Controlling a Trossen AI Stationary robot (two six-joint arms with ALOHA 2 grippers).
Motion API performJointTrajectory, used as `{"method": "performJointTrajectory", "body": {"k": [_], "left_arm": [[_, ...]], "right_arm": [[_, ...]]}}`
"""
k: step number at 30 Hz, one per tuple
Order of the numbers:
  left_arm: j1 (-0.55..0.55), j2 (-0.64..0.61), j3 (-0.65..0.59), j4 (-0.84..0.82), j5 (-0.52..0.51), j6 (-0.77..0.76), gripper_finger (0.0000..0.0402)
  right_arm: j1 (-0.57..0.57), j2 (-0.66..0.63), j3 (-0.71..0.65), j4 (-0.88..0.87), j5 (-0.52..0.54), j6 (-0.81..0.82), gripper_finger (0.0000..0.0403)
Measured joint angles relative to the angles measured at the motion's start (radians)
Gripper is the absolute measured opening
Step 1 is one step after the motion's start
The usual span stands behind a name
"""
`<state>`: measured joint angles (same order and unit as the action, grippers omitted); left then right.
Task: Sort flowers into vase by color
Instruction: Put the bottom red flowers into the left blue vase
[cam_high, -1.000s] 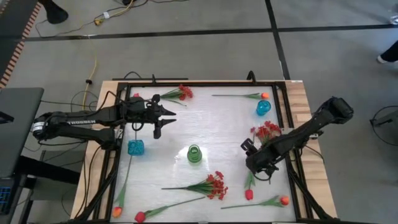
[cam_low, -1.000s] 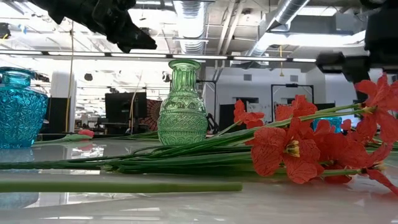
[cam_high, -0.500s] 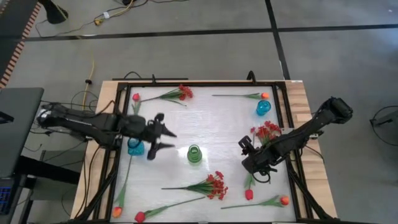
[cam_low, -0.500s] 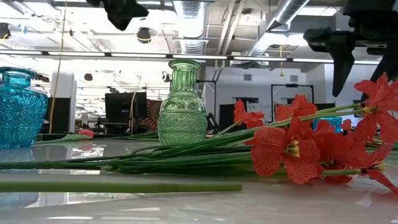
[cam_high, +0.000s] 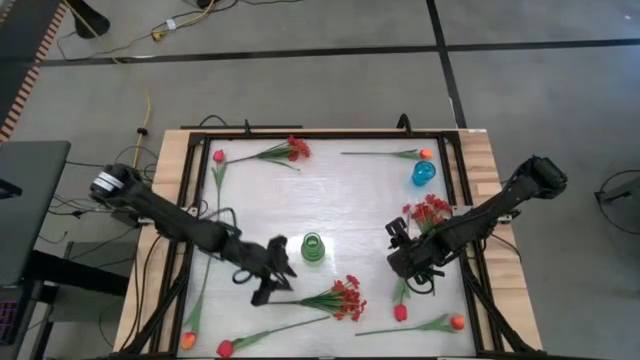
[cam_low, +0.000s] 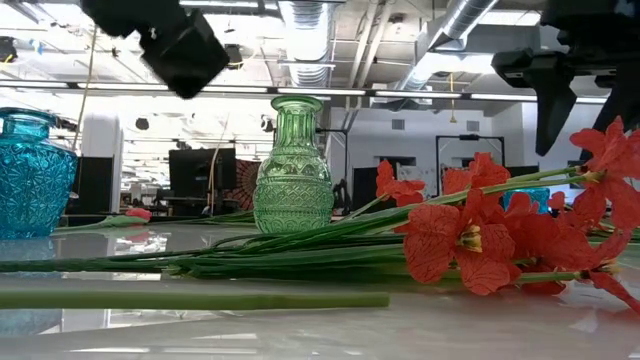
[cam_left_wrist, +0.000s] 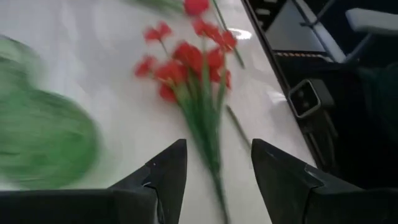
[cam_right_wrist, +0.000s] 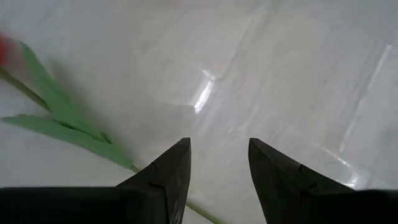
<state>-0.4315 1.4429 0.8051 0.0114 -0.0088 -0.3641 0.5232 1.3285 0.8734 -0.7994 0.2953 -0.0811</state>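
Observation:
A red many-bloom spray (cam_high: 338, 298) lies flat on the white table near the front, just near of the green vase (cam_high: 313, 247). My left gripper (cam_high: 280, 272) hovers open over the spray's stem end (cam_left_wrist: 208, 146), slanting down toward the blooms; its fingers stand on either side of the stem, above it. My right gripper (cam_high: 398, 258) hangs open over bare table at the right, beside a red tulip's leaf (cam_right_wrist: 59, 115). Another red spray (cam_high: 430, 212) lies by the right arm. Single red and orange tulips lie along the near and far edges.
A blue vase (cam_high: 424, 173) stands at the far right and another blue vase (cam_low: 30, 175) at the left. A red spray (cam_high: 288, 150) and an orange tulip (cam_high: 425, 154) lie along the far edge. A black frame (cam_high: 330, 135) rims the table.
My left gripper has swept from the far left of the table toward the near edge and the right, sinking and tipping downward, and now hovers over the near red spray's stem. My right gripper has rolled a little in place.

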Motion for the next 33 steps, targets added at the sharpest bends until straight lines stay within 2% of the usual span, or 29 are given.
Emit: {"method": "performJointTrajectory", "body": {"k": [7, 10, 15, 19, 24, 33], "left_arm": [[-0.066, 0.177, 0.013, 0.117, -0.035, -0.098, 0.0166], [-0.076, 0.241, 0.06, 0.069, -0.079, -0.096, 0.0166], [-0.077, 0.329, 0.164, -0.072, -0.086, -0.075, 0.0166], [-0.077, 0.36, 0.216, -0.139, -0.103, -0.064, 0.0166], [-0.081, 0.36, 0.22, -0.162, -0.111, -0.068, 0.0166], [-0.123, 0.416, 0.221, -0.118, -0.145, -0.074, 0.0166]], "right_arm": [[0.001, 0.0, 0.0, 0.0, -0.062, 0.003, 0.0187], [0.001, 0.0, 0.0, -0.001, -0.062, 0.003, 0.0187], [0.001, 0.0, 0.0, 0.0, -0.062, 0.01, 0.0187], [0.002, 0.0, 0.0, -0.001, -0.063, 0.039, 0.0187], [0.02, 0.0, 0.0, -0.002, -0.063, 0.048, 0.0187], [0.047, 0.0, 0.0, -0.008, -0.062, 0.047, 0.0187]]}}
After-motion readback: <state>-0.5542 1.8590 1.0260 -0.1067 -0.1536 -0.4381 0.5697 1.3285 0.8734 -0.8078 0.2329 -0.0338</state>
